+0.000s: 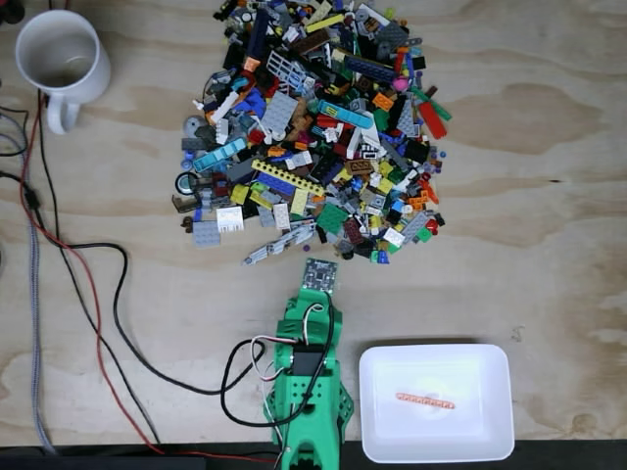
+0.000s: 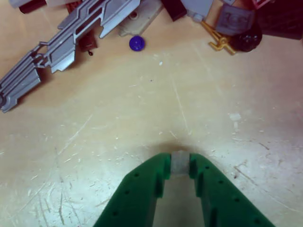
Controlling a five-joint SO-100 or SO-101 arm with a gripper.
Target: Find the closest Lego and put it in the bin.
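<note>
While pinched shut, claw (image 2: 180, 165) rests on bare table (image 2: 142, 118), just short of the Lego pile (image 1: 313, 127). Open and move forward to the Lego pile; pick up the closest piece.
</note>
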